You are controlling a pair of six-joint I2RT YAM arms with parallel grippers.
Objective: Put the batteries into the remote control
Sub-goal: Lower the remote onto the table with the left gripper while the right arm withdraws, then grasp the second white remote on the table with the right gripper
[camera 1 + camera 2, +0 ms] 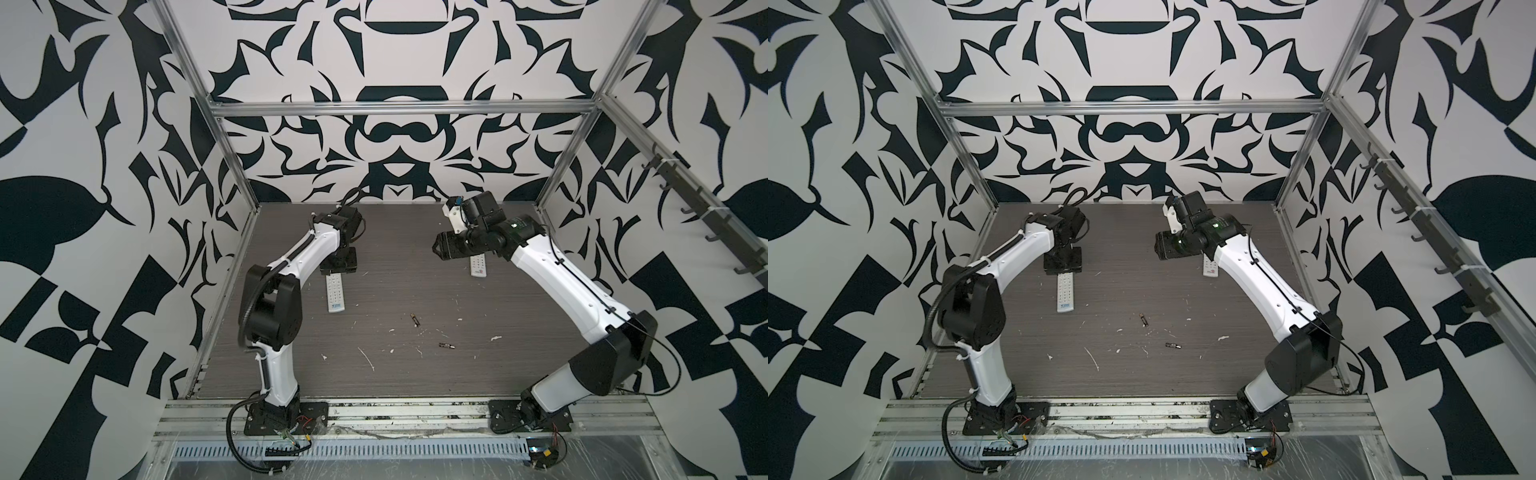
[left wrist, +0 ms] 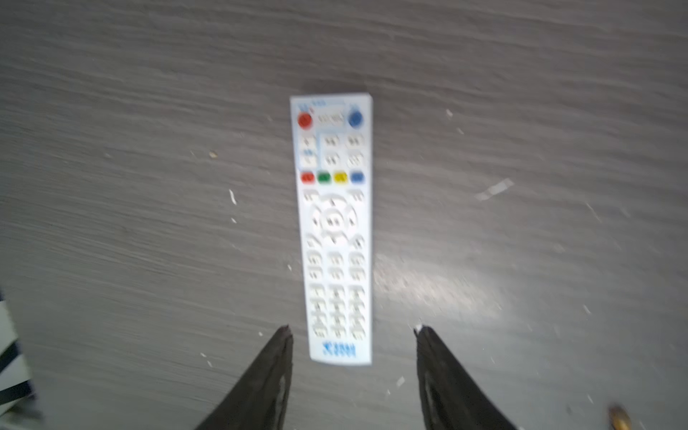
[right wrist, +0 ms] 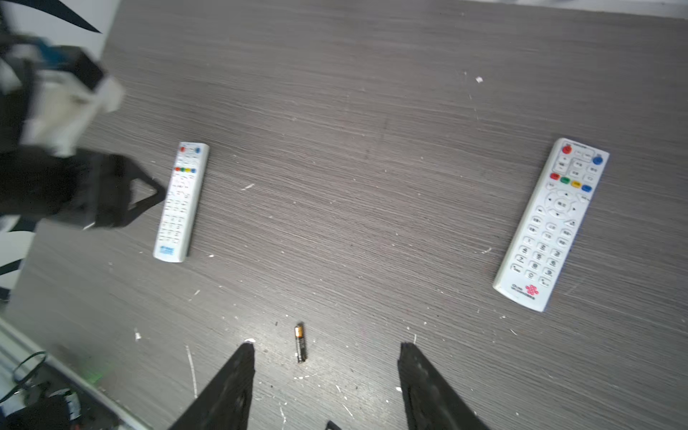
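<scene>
Left wrist view's smeared so buttons on the left remote (image 2: 335,231) are unreadable, a battery (image 2: 621,417) gets chopped by the edge there, and the right arm (image 1: 552,274) hides most of the right remote (image 1: 478,268) in both top views.

White scraps (image 1: 366,358) litter the grey wood-grain table (image 1: 415,257) — patterned walls (image 1: 83,166) around it.

Remote (image 3: 552,223), right of battery (image 3: 300,342) in top views: number keys 0–9 legible, red knot emblem on end nearest battery, small print beside emblem illegible. Other remote (image 3: 181,203), left of battery: blue logo, blurred, unreadable. Battery label unreadable.
</scene>
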